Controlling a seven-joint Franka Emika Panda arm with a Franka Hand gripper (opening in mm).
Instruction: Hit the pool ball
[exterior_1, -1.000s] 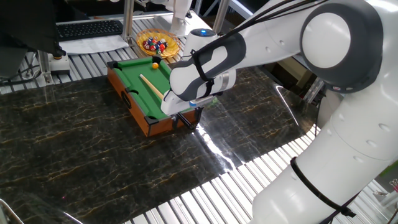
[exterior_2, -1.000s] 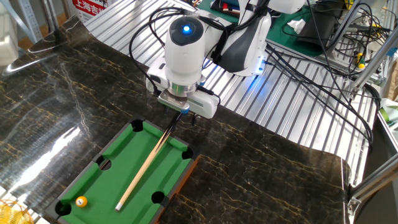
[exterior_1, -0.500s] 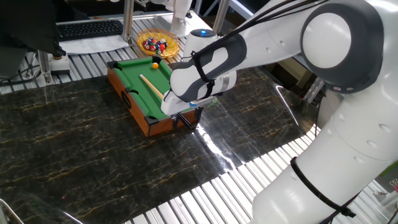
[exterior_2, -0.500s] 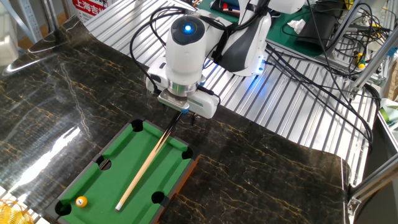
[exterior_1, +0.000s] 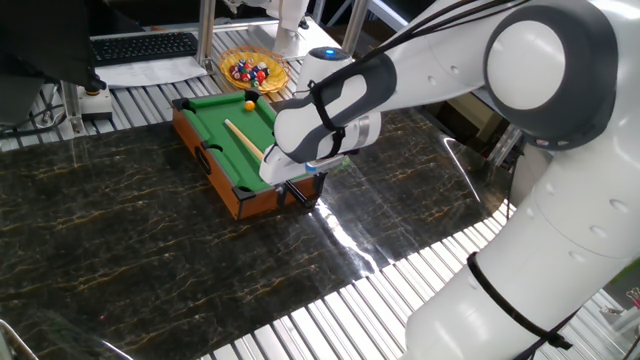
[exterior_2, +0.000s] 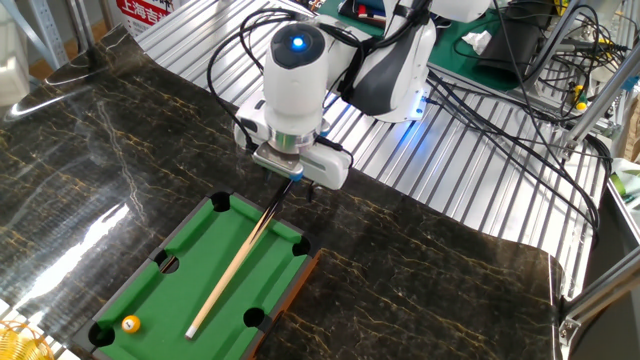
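Note:
A small green pool table (exterior_1: 215, 120) with a wooden frame stands on the dark marble top; it also shows in the other fixed view (exterior_2: 170, 300). The tiny orange pool ball (exterior_1: 250, 104) lies near the table's far end, by a corner pocket (exterior_2: 131, 324). The wooden cue stick (exterior_2: 235, 270) lies slanted on the felt (exterior_1: 245, 139), its tip a short way from the ball. My gripper (exterior_2: 297, 180) is at the table's near end (exterior_1: 298, 190), open by the cue's butt end.
A yellow bowl of multicoloured small balls (exterior_1: 253, 70) stands just beyond the pool table. A keyboard (exterior_1: 140, 45) lies at the back left. Cables (exterior_2: 500, 130) run over the metal slats behind the arm.
My gripper has not moved. The cue stick and the ball lie where they were.

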